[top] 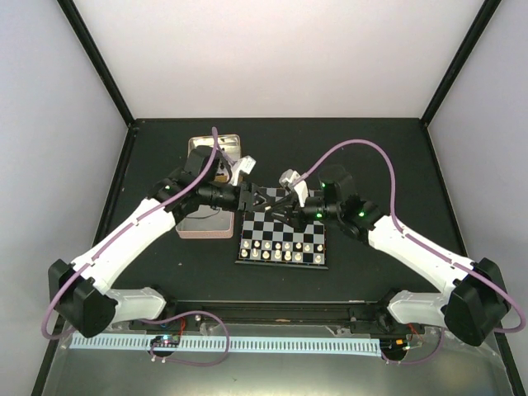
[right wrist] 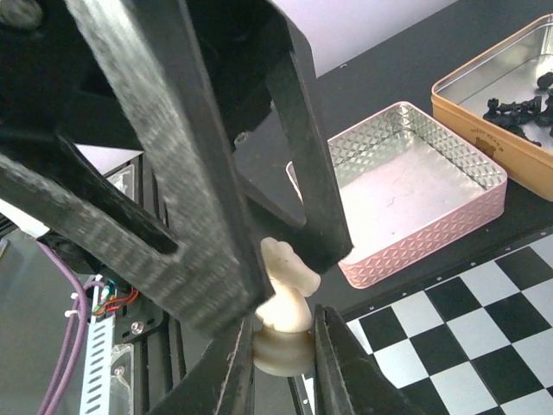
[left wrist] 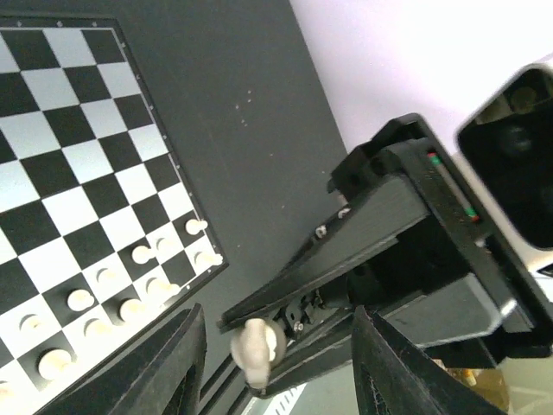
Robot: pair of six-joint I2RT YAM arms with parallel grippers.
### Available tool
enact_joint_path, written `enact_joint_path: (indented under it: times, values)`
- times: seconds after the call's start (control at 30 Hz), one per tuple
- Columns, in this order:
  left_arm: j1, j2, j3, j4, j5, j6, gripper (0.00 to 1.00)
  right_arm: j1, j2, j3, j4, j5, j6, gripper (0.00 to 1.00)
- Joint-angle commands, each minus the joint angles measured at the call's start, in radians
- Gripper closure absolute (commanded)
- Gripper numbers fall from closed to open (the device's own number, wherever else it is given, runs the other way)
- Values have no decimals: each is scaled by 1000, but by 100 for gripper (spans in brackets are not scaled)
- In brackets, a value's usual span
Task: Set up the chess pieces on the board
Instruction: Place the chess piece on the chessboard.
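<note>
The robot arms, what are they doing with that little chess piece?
They are setting up a chess game. The right gripper pinches a white knight by its base, near the far edge of the board. The left gripper is open around it, one finger on each side, not squeezing. White pieces stand in the board's two near rows. Black pieces lie in an orange tin.

top: overhead, far | wrists: close, oblique | shared: board (top: 309, 233)
</note>
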Motion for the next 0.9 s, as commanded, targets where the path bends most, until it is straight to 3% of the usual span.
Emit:
enact_joint_path:
  times: [0.0,0.13,0.47,0.5,0.67,0.77,0.87]
  values:
    - [8,17,24,-67,-29,23,52,-1,-15,-3,41,-3,-28,97]
    - [10,27,18,-70,-16,30,57,-2,-17,-5,44,-12,-30,97]
    - [9,36,23,-69,73,61,97,-1,-19,-15,41,-21,-35,93]
    - [9,36,21,-64,71,59,98,-1,-19,-15,38,-18,-27,90]
    - [8,21,-19,-21,-22,45,98,-2,-49,-30,8,84,41,48]
    - [1,-11,-71,15,-163,22,99,-4,-119,-81,7,253,99,39]
    - [-33,-39,-107,31,-360,26,98,-9,-186,-122,-34,453,166,37]
